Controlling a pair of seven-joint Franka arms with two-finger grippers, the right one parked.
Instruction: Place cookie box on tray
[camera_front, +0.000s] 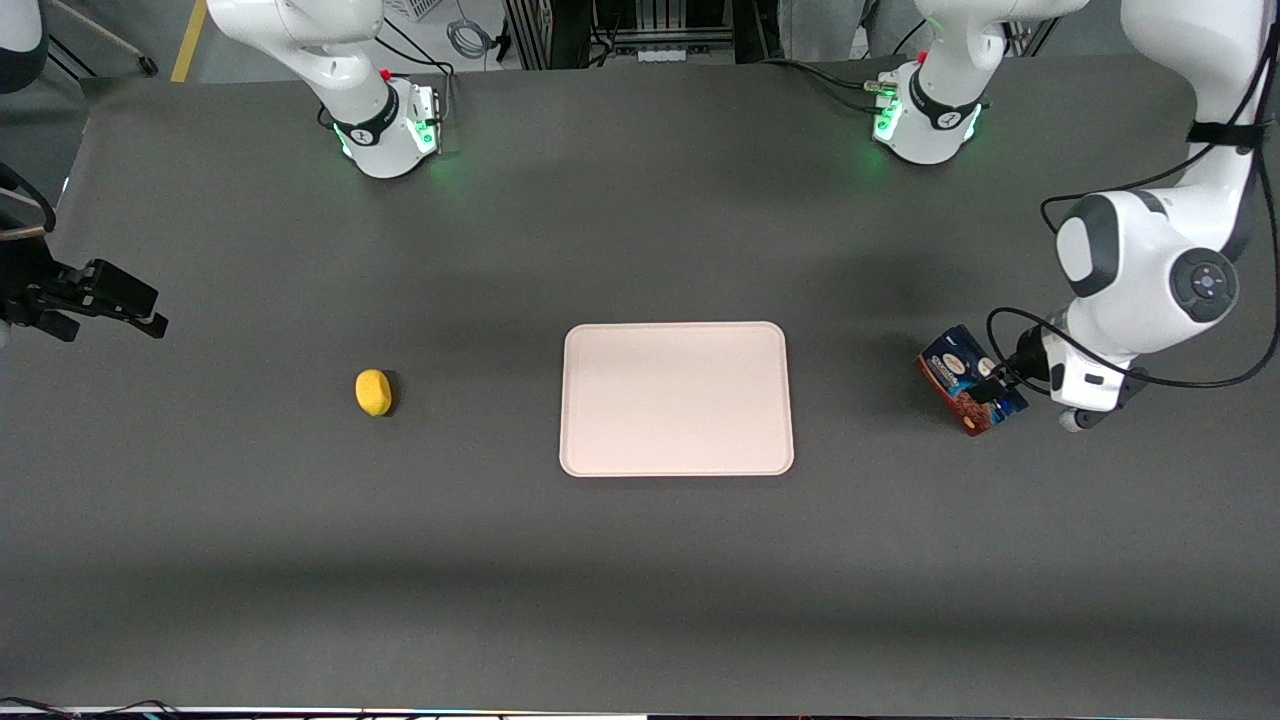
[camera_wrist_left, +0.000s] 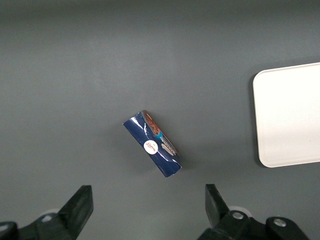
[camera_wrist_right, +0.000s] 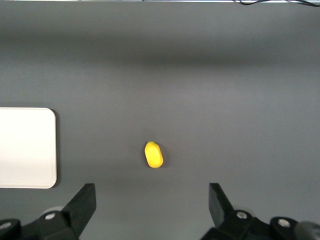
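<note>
The dark blue cookie box (camera_front: 957, 382) stands on the dark table toward the working arm's end, apart from the tray. In the left wrist view the box (camera_wrist_left: 154, 144) shows a narrow blue side with a white oval logo. My left gripper (camera_front: 1003, 388) hovers above the box, its fingers wide open and empty, and in the wrist view the gripper (camera_wrist_left: 148, 192) holds nothing, with the box lying just ahead of the gap. The pale pinkish-white tray (camera_front: 676, 398) lies flat and bare at the table's middle; its corner shows in the wrist view (camera_wrist_left: 290, 115).
A small yellow lemon-like lump (camera_front: 372, 392) lies on the table beside the tray, toward the parked arm's end; it also shows in the right wrist view (camera_wrist_right: 154, 154). Two arm bases stand at the table's edge farthest from the front camera.
</note>
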